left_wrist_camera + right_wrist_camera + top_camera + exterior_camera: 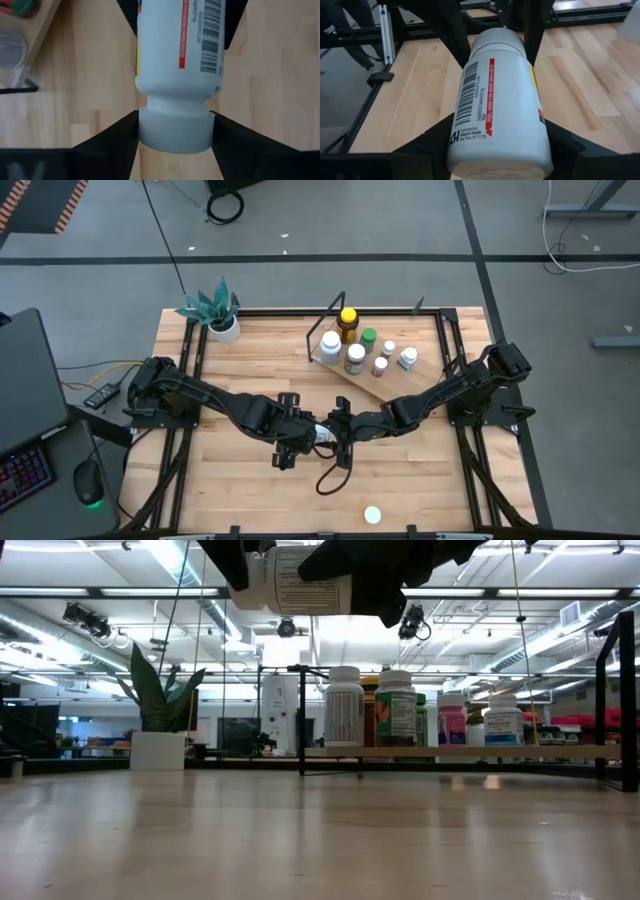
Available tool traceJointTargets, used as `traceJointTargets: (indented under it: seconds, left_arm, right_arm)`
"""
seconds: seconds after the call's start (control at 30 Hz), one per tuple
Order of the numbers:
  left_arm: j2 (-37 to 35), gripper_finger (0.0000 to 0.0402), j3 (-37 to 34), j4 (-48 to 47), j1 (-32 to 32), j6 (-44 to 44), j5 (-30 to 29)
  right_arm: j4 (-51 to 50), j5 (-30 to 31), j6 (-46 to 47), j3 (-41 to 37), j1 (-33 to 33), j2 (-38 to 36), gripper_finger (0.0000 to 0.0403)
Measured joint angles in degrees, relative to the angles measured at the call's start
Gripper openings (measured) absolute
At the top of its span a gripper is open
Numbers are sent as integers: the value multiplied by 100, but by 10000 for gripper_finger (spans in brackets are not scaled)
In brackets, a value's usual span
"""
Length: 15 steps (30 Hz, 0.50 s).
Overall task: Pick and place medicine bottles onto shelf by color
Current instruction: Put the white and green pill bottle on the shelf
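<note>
A white medicine bottle [322, 433] with a white ribbed cap and a printed label hangs on its side above the middle of the table; in the low view the bottle [300, 585] is well clear of the wood. My left gripper [174, 137] is part open around its cap end and my right gripper [497, 152] is shut on its base end. The shelf [395, 380], a tilted light-wood board in a black wire frame, stands at the far side, just right of the middle, and bears several bottles [355, 355], one of them amber with a yellow cap [347, 320]. My left gripper has the bottle's ribbed white cap [150, 135] between its two part-open fingers, one on each side. It comes from the table's left, slanting down, and the bottle's body runs on past the fingertips, lifted clear. My right gripper has the body's base end [465, 150] between its two fingers, both lying against the label's sides. It comes from the table's right, slanting slightly down, in line with the bottle. The bottle lies about level, clear of the table.
A white pot with a green plant [218, 315] stands at the far left corner. A small white round thing [372, 515] lies near the front edge. A black cable loop [330, 475] hangs under the grippers. Black frame rails run along both sides of the table.
</note>
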Motion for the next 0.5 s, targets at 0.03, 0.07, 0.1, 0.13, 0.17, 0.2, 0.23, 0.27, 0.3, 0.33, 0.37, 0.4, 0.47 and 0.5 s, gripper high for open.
traceJointTargets:
  seconds: [0.03, 0.07, 0.1, 0.13, 0.17, 0.2, 0.23, 0.27, 0.3, 0.33, 0.37, 0.4, 0.47, 0.5]
  left_arm:
    - [-23, 235, 1, -55, 0, -6, -36]
    - [-67, 241, 1, -116, 0, -10, -54]
    - [-131, 246, 1, -168, -1, -23, -70]
    - [-189, 250, 1, -216, -2, -45, -97]
    - [-249, 254, 9, -238, -4, -71, -123]
    - [-332, 256, 9, -264, -7, -81, -139]
    - [-397, 258, 9, -311, -5, -98, -140]
    - [-470, 259, 9, -319, 1, -148, -157]
    - [-547, 259, 9, -338, 3, -207, -175]
    - [-608, 259, 9, -361, 5, -263, -196]
    - [-666, 260, 12, -351, 6, -362, -226]
    - [-728, 260, 9, -348, 2, -438, -290]
    - [-822, 260, 1, -319, -52, -581, -437]
    - [-856, 260, 1, -308, -107, -654, -594]
  right_arm:
    - [5, 6, -2, 3, -1, 0, 224]
    - [-34, 8, 4, 4, -2, -2, 225]
    - [-49, 11, 4, 4, -2, -2, 226]
    - [-56, 16, 5, 4, -1, -2, 227]
    - [-63, 17, 3, 4, -1, -2, 227]
    - [-91, 34, 3, 4, 0, -2, 227]
    - [-140, 53, 3, 4, 0, -2, 225]
    - [-146, 97, 1, -2, 2, -2, 224]
    - [-128, 127, 0, -2, 2, -2, 223]
    - [-87, 136, 0, -2, 2, -9, 223]
    - [-19, 140, -3, -2, 0, -15, 223]
    - [48, 144, -26, 0, 0, -17, 224]
    - [122, 180, -144, 0, 31, -45, 228]
    - [165, 227, -210, 0, 55, -59, 229]
